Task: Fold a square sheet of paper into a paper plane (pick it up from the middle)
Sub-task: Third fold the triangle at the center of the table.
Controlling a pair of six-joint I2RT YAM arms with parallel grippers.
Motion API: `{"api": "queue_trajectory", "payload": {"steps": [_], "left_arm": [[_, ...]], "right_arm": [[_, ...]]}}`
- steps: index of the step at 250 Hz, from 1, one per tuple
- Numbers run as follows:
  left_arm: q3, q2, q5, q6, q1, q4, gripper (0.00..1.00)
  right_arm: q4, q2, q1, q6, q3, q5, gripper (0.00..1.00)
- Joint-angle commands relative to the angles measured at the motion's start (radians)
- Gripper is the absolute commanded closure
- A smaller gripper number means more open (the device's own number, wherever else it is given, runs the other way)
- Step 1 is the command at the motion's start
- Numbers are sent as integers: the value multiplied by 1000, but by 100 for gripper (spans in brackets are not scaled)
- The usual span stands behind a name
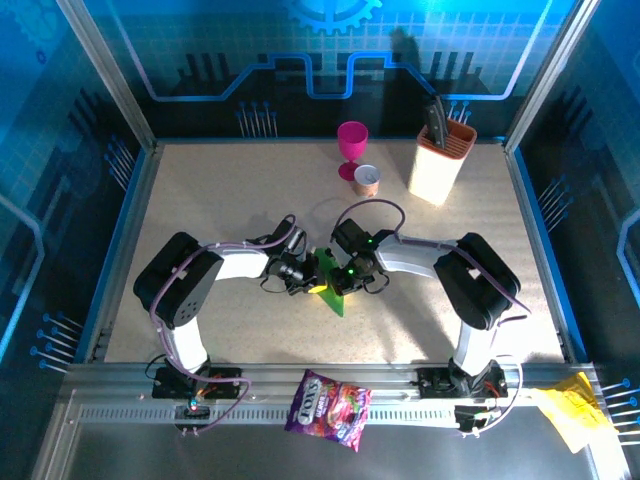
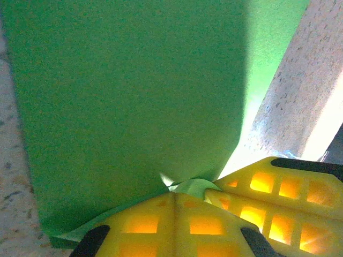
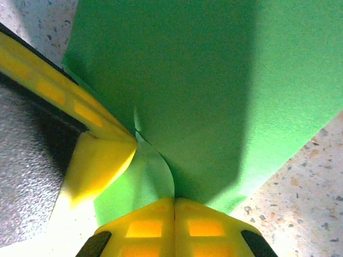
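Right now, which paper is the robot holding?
The green sheet, pinched by the left gripper and right gripper; the crumpled yellow paper lies apart at the front right.

A magenta goblet [image 1: 352, 148], small can [image 1: 367, 180] and knife block [image 1: 440, 160] stand on the worktop's [image 1: 200, 200] far side; a purple snack bag [image 1: 328, 400] and crumpled yellow paper [image 1: 570, 412] lie on the near rail [image 1: 120, 392].

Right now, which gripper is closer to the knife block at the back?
Right. The right gripper pinches the green paper on the side toward the knife block; the left gripper pinches its other side, farther away.
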Motion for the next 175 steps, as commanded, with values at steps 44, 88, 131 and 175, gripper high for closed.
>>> {"api": "queue_trajectory", "payload": {"steps": [44,88,131,175], "left_arm": [[-38,25,-40,20,-3,-19,100],[-46,25,-49,18,-3,-22,100],[-43,26,-52,15,-3,-26,100],[-38,35,-59,20,-3,-34,100]], "right_arm": [[-90,-120,-70,38,-15,-36,59],[-61,-200,-65,91,-78,-75,61],[-25,-222,-9,129,-110,-88,76],[10,-176,54,159,-102,-85,88]]}}
